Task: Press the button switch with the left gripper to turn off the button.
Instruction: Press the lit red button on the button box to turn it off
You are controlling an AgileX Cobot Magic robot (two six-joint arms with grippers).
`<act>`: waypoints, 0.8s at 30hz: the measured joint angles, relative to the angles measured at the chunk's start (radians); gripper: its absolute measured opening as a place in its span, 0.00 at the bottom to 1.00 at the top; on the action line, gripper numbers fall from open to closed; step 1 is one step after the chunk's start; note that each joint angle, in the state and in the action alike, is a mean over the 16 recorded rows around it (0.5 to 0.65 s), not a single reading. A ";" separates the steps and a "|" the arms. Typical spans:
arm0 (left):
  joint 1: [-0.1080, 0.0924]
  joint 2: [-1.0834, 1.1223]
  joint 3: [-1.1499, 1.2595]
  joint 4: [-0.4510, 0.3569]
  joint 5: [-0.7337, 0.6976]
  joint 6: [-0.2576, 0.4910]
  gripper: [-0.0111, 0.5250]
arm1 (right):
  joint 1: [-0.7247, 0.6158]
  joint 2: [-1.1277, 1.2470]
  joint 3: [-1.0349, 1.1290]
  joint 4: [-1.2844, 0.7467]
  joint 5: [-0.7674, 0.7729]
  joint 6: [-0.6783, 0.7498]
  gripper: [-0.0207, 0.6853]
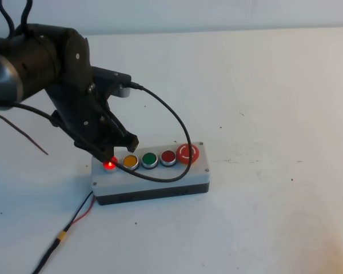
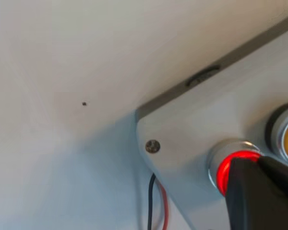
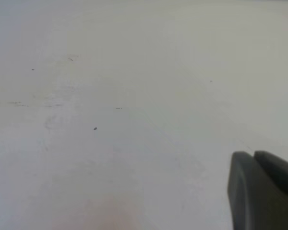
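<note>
Left claw (image 1: 110,155) fingers together, tips touching the lit button switch (image 1: 109,166); yellow button (image 1: 130,161) just beside. Right claw (image 3: 264,191) together over bare bench (image 3: 134,96).

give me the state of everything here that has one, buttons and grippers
button switch: lit, glowing red, fingertip on it
left gripper: tip down on the button switch, fingers together
yellow button: not lit, untouched
green button: not lit, untouched
dark red button: not lit, untouched
mushroom button: untouched
right gripper: away over bare table, fingers together, holding nothing
</note>
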 joint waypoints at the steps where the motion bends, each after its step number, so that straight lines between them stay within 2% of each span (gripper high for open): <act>1: 0.000 0.002 -0.001 0.002 -0.003 0.000 0.02 | 0.000 0.000 0.000 0.000 0.000 0.000 0.01; 24: 0.000 0.025 -0.022 0.019 0.002 0.016 0.02 | 0.000 0.000 0.000 0.000 0.000 0.000 0.01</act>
